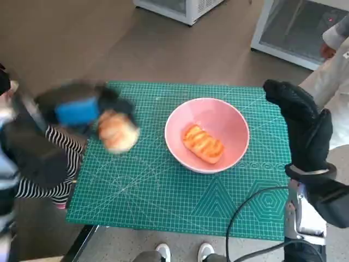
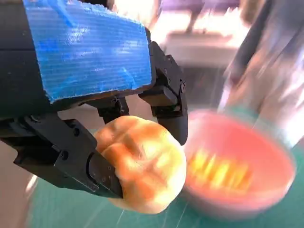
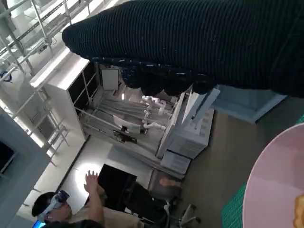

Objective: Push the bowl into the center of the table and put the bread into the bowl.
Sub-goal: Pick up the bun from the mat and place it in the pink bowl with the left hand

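Note:
A pink bowl (image 1: 208, 134) sits near the middle of the green mat, with a glazed bread roll (image 1: 203, 143) lying inside it. My left hand (image 1: 82, 109), blurred with motion, holds a round golden bun (image 1: 116, 131) above the mat's left side, left of the bowl. In the left wrist view the black fingers (image 2: 99, 173) clamp the bun (image 2: 145, 166), and the blurred bowl (image 2: 237, 166) lies beyond it. My gloved right hand (image 1: 302, 123) hovers at the mat's right edge, beside the bowl, holding nothing. The bowl's rim (image 3: 275, 185) shows in the right wrist view.
The green cutting mat (image 1: 163, 191) covers the small table. A black cable (image 1: 245, 218) loops over its near right corner. A person's shoes (image 1: 182, 252) show at the front edge, a person's arm (image 1: 332, 49) at the far right, and white cabinets (image 1: 294, 27) stand behind.

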Action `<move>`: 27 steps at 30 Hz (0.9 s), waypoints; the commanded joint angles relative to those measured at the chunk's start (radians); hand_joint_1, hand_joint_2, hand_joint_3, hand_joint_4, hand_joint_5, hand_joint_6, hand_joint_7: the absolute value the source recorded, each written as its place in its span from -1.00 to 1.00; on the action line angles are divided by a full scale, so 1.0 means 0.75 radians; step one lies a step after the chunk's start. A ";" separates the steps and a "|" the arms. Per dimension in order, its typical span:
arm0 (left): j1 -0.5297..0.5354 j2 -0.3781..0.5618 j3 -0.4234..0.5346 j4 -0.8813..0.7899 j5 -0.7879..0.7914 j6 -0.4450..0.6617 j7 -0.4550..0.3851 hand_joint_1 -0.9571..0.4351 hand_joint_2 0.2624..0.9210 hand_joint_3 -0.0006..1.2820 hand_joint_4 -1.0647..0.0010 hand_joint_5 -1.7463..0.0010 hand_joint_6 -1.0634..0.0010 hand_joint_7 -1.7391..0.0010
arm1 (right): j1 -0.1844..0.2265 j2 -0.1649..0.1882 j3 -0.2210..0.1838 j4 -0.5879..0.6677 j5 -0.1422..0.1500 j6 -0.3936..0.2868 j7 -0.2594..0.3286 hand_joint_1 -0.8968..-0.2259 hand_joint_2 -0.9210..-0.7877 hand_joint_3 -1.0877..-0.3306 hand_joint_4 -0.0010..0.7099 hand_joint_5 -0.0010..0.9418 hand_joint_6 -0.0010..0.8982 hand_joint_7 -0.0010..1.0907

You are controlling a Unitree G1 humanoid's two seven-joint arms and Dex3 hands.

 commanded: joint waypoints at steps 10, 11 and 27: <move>-0.383 -0.411 -0.155 0.432 0.002 -0.063 0.030 0.38 0.99 -0.91 -0.28 -0.26 -0.27 -0.38 | 0.052 -0.002 0.006 -0.014 -0.004 0.003 0.003 -0.32 -1.00 0.06 -0.65 -0.99 -0.88 -0.18; -0.395 -0.423 -0.159 0.457 0.006 -0.075 0.032 0.38 0.99 -0.91 -0.28 -0.25 -0.26 -0.38 | 0.055 -0.003 0.005 -0.017 -0.004 0.004 0.003 -0.32 -1.00 0.06 -0.65 -0.99 -0.88 -0.18; -0.547 -0.637 -0.331 0.918 0.256 -0.292 0.192 0.38 1.00 -0.90 -0.34 -0.19 -0.15 -0.47 | 0.099 -0.010 -0.020 -0.080 -0.004 0.024 -0.020 -0.35 -1.00 0.05 -0.68 -1.00 -0.89 -0.18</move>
